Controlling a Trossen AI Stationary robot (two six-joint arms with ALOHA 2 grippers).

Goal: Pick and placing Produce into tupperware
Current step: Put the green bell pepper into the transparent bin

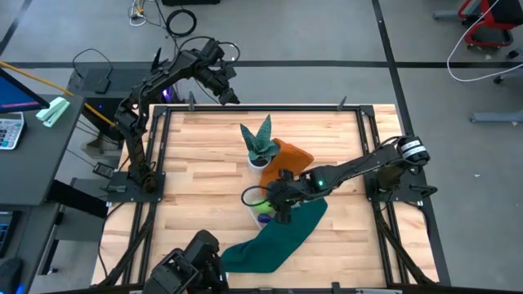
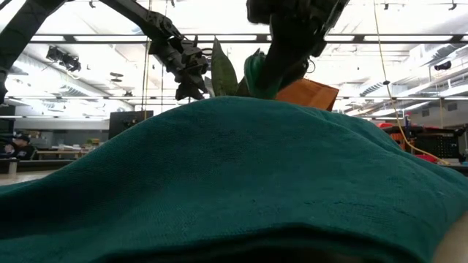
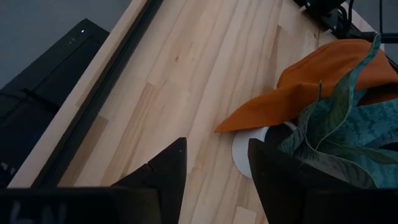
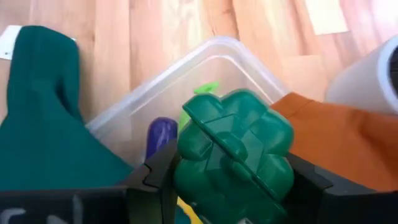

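My right gripper [image 4: 230, 180] [image 1: 282, 214] is shut on a dark green, lumpy toy vegetable [image 4: 236, 149] held over the clear tupperware [image 4: 217, 46] [image 1: 255, 198] near the table's middle. Inside the box lie a purple piece [image 4: 161, 134] and a light green piece [image 4: 202, 93]. A bit of yellow [image 4: 186, 214] shows under the held toy. My left gripper [image 3: 216, 155] [image 1: 231, 96] hangs open high over the table's far left edge, with nothing between its fingers. My right gripper pinches the dark green toy by two opposite sides [image 4: 186, 168] between its two fingers [image 4: 155, 177]. The fingers slant downward, coming from the table's right. The toy is lifted, over the open tupperware; its underside is hidden by the toy itself.
A spiky plant in a white pot [image 1: 261, 145] [image 3: 245, 152] stands just beyond the box, with an orange cloth [image 1: 292, 159] [image 4: 336, 137] beside it. A dark green cloth [image 1: 274, 237] [image 2: 234, 183] lies toward the near edge and fills the low view.
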